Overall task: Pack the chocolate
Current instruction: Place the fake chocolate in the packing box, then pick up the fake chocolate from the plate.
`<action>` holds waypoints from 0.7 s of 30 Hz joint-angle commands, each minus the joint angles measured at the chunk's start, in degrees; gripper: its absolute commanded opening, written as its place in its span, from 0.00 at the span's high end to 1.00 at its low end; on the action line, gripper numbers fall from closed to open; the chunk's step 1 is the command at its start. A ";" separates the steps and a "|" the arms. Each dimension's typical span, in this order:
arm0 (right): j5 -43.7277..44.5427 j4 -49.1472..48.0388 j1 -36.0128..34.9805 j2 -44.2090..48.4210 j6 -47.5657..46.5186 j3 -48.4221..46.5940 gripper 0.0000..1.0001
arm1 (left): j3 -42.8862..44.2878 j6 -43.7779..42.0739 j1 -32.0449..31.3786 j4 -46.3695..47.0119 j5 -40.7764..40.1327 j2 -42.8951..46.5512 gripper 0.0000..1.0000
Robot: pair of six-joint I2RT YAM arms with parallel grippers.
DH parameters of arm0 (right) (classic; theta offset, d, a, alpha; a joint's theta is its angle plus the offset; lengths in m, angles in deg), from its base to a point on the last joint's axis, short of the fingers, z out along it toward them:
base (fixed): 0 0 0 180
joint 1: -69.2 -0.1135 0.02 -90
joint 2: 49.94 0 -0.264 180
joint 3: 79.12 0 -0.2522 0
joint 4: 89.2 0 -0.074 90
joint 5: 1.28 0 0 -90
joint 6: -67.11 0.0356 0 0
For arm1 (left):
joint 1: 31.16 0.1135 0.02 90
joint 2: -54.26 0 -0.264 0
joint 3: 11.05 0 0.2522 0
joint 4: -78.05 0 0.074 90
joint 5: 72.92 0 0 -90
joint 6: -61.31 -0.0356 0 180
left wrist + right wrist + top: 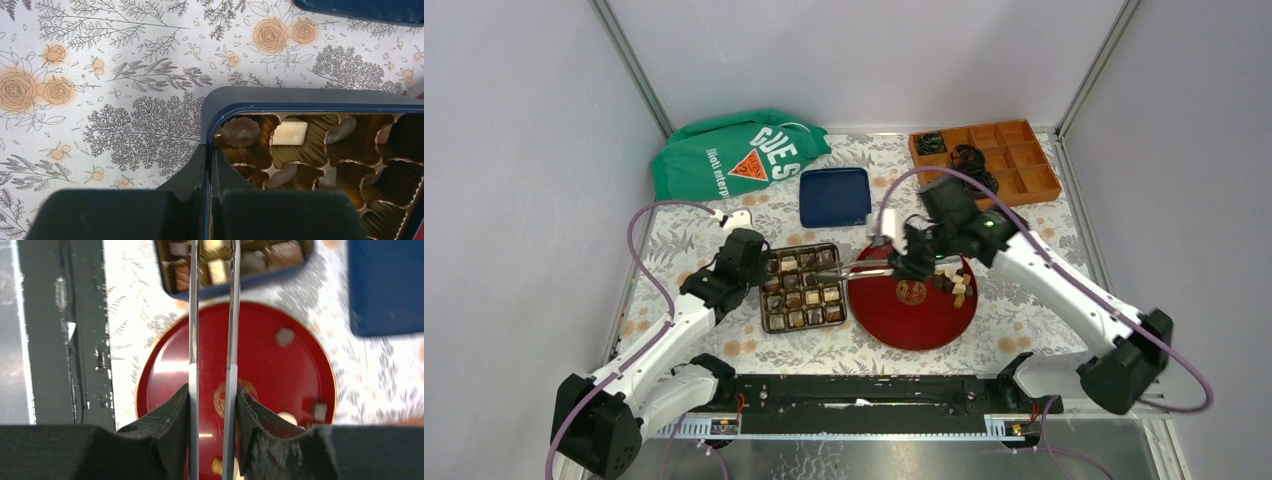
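**A:** Where does the job stand?

**B:** Partway through filling, I'd say. The box [310, 95] sits just left of the red plate [904, 322], and most of its pockets hold a piece. A handful of chocolates [955, 285] lie loose on the plate's right side.

**A:** And the arms?

**B:** The left gripper [209, 156] is pinched tight on the box's left rim, with one finger inside the wall and one outside. That braces the box. The right gripper [211, 395] is clamped on a pair of metal tongs [194, 315]. It squeezes the blades only partway, so a gap shows between them.

**A:** Is anything in the tongs?

**B:** I can't tell. Their tips reach over the box's right-hand pockets, but the wrist view is blurred there and the overhead view is too small.

**A:** So which step is this?

**B:** It looks like a drop-off over the box, or the moment just around one.

**A:** And next?

**B:** If a piece sits between the tips, they need lining up over an empty pocket before the squeeze is eased. If not, the tongs need swinging over to the loose pieces and setting astride one. Then it takes a gentle squeeze, so the piece doesn't skid on the glossy plate.
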 commanded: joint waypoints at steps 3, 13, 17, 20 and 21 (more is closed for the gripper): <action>-4.24 -7.00 14.43 10.65 3.93 9.69 0.60 | 3.81 2.24 -0.21 0.62 -2.45 -2.47 1.00; 3.54 -14.45 20.06 11.89 6.32 21.62 0.59 | 4.79 3.27 -0.17 -1.44 -3.23 -5.97 1.00; 4.28 -15.05 20.06 8.98 7.03 21.30 0.57 | 5.13 3.76 -0.12 -2.08 -3.86 -7.06 1.00; 5.58 -15.47 20.07 7.07 7.46 21.05 0.56 | 5.59 4.00 -0.14 -2.49 -3.79 -8.07 1.00; 5.91 -15.59 20.06 6.54 7.67 21.05 0.55 | 5.54 4.10 -0.15 -2.56 -3.77 -8.34 1.00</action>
